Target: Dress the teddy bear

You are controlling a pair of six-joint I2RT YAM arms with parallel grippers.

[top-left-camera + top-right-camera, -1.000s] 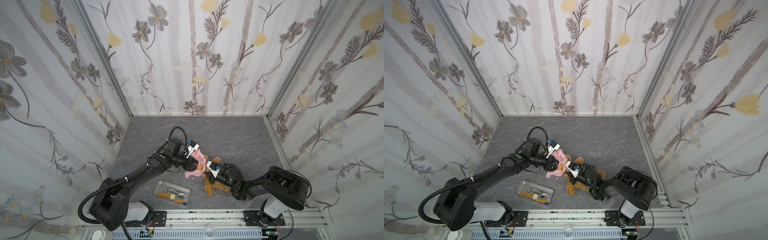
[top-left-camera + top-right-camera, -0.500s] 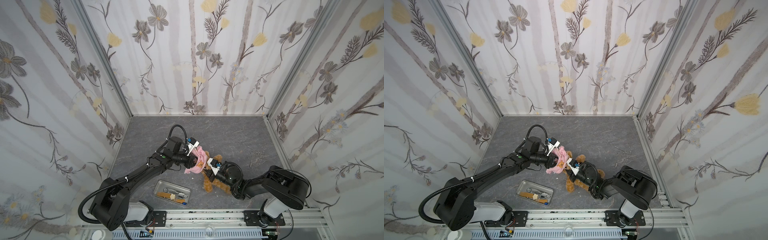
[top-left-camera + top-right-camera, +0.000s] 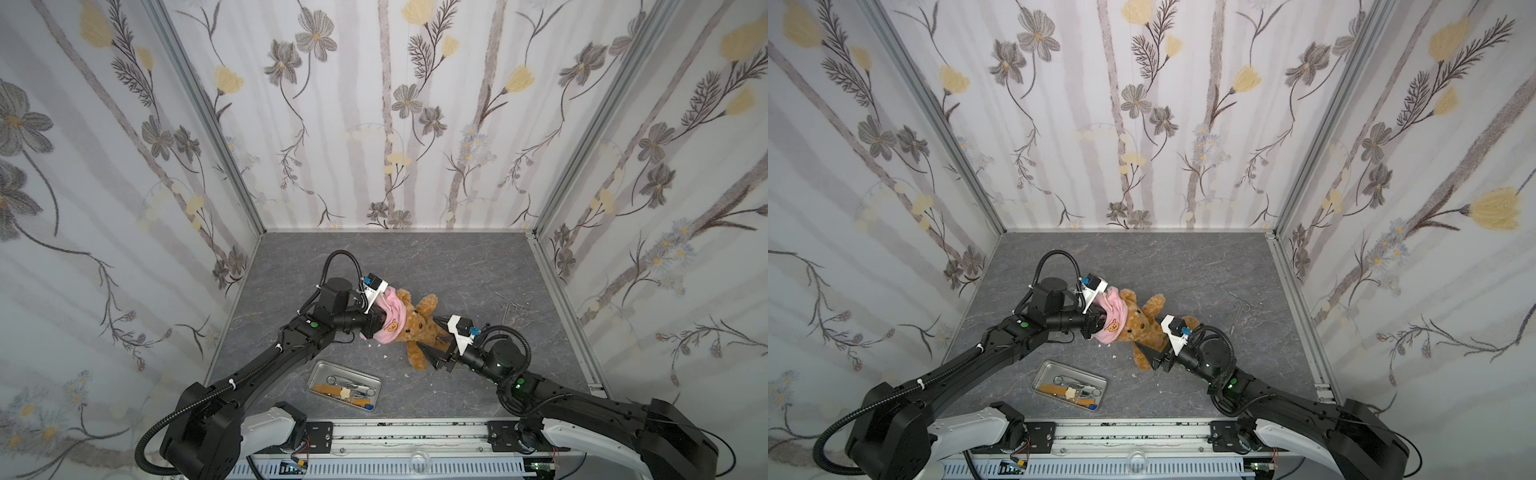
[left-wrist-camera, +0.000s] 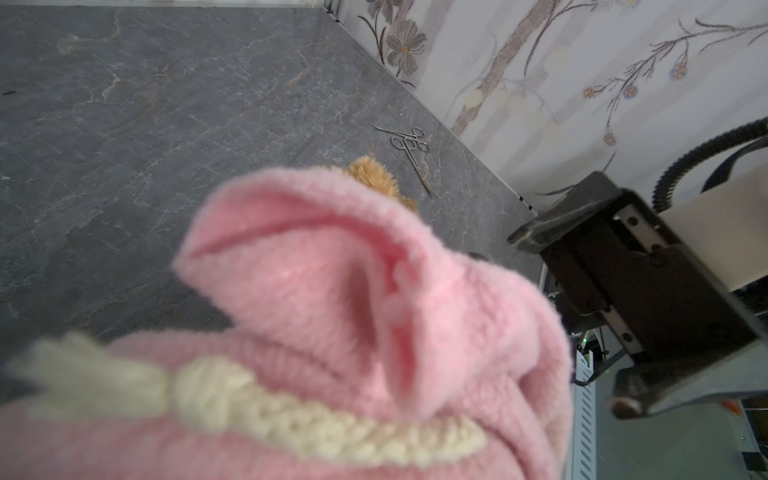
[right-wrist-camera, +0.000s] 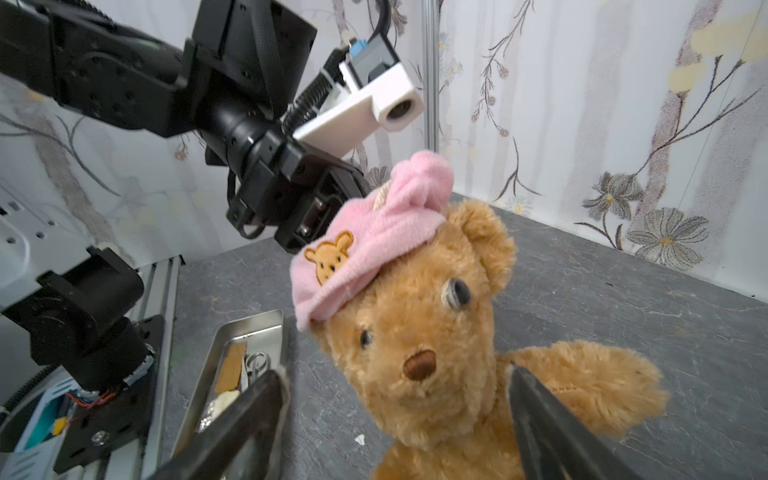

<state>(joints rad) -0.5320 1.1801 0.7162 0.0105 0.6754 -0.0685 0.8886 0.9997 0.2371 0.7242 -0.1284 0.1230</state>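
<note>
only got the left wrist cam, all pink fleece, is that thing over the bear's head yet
Observer: Partly. The pink shirt caps the head of the teddy bear, both eyes uncovered.
Operator: right tool got the bear
Observer: Not gripping. The right tool is open, jaws either side of the teddy bear's torso.
Operator: anything else close by
Observer: A metal tray lies on the near side of the teddy bear.

Grey marbled counter: metal tray near front edge; two scissor-like instruments at right; teddy bear mid-counter, apparently resting.
</note>
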